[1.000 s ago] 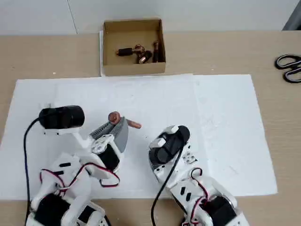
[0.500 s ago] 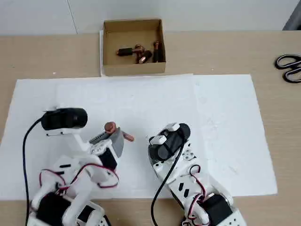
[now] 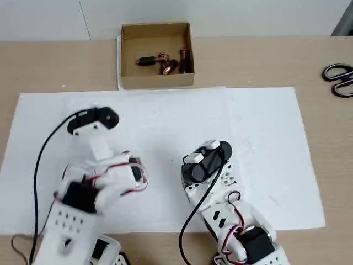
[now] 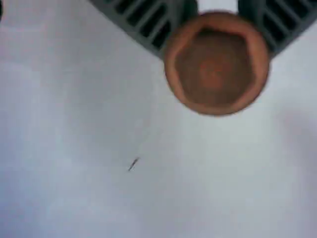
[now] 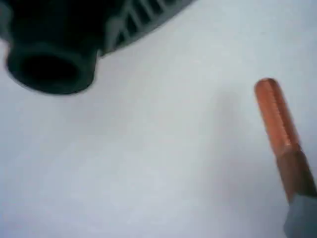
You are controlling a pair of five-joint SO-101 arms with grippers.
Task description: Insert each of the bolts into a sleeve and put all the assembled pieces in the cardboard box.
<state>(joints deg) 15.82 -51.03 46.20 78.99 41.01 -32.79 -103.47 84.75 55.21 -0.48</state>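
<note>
A wooden table (image 3: 55, 61) is covered across its middle by a white paper sheet (image 3: 265, 127). Over the sheet, the left arm (image 3: 83, 193) is seen toward 7 o'clock and the right arm (image 3: 220, 215) toward 5 o'clock. A cardboard box (image 3: 156, 80) is set at 12 o'clock, at the sheet's far edge. Scissors (image 3: 339, 77) are laid at 2 o'clock on bare table. Several assembled pieces (image 3: 165, 62) are gathered inside the box. A black sleeve (image 5: 49, 64) is clenched in the right gripper (image 5: 84, 34), its open end shown. A copper bolt (image 4: 216, 64) is clamped at its head by the left gripper (image 4: 215, 12) and is held near the sleeve but apart from it.
</note>
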